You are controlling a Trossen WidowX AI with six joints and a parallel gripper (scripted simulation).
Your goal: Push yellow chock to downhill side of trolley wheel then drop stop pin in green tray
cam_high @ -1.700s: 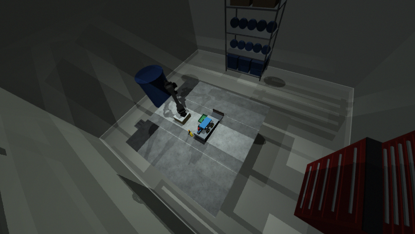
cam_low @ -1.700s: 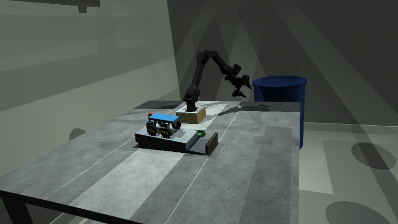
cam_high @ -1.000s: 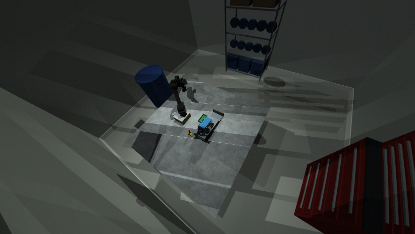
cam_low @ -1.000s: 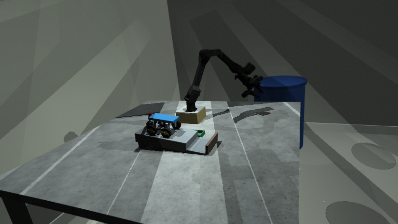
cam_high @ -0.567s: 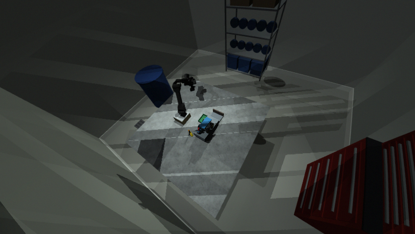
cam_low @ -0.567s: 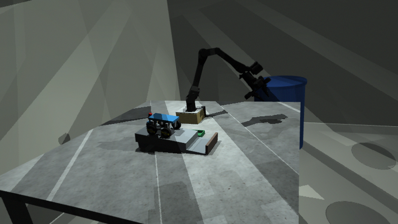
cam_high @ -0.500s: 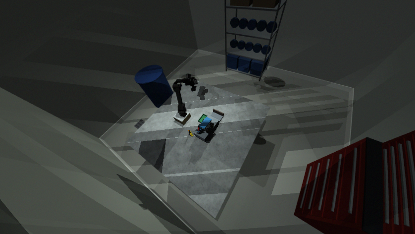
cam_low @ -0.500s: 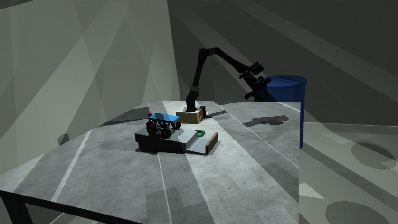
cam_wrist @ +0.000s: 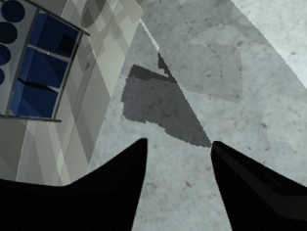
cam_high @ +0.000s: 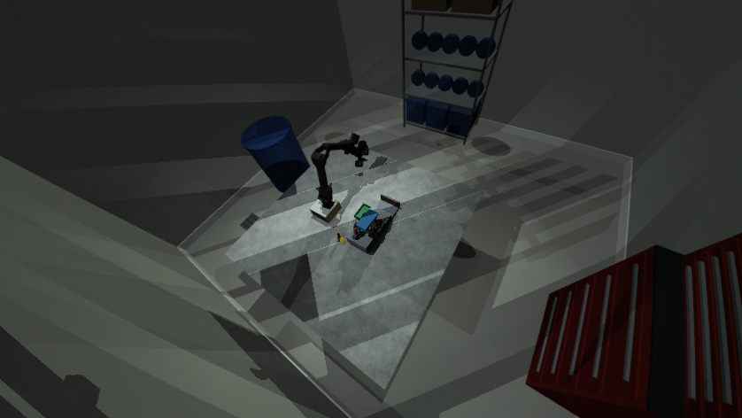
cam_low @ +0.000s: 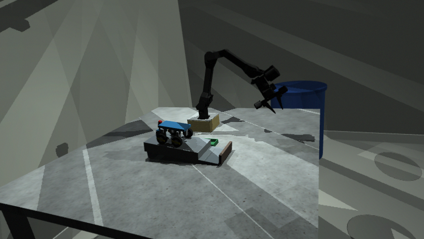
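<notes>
The trolley with a blue deck (cam_high: 367, 220) (cam_low: 174, 125) stands on the grey ramp (cam_high: 358, 243) (cam_low: 197, 144), near its uphill end. The red-headed stop pin (cam_low: 160, 121) is upright at the trolley's uphill end. The yellow chock (cam_high: 342, 239) is on the table beside the ramp's uphill end, its orange handle toward the arm's base; it is hidden in the exterior view. The green tray (cam_high: 362, 211) (cam_low: 214, 143) lies beside the ramp, on the arm's side. My gripper (cam_low: 279, 111) (cam_wrist: 180, 146) is partly open and empty, high above the table and far from trolley, chock and tray.
A brown end board (cam_high: 390, 200) (cam_low: 225, 152) closes the ramp's downhill end. The arm stands on a box-like base (cam_high: 324, 212) (cam_low: 199, 125). A blue barrel (cam_high: 280, 155) (cam_low: 302, 99) stands beyond the table edge. Shelving and red cabinets are farther off. Shadows cross the table.
</notes>
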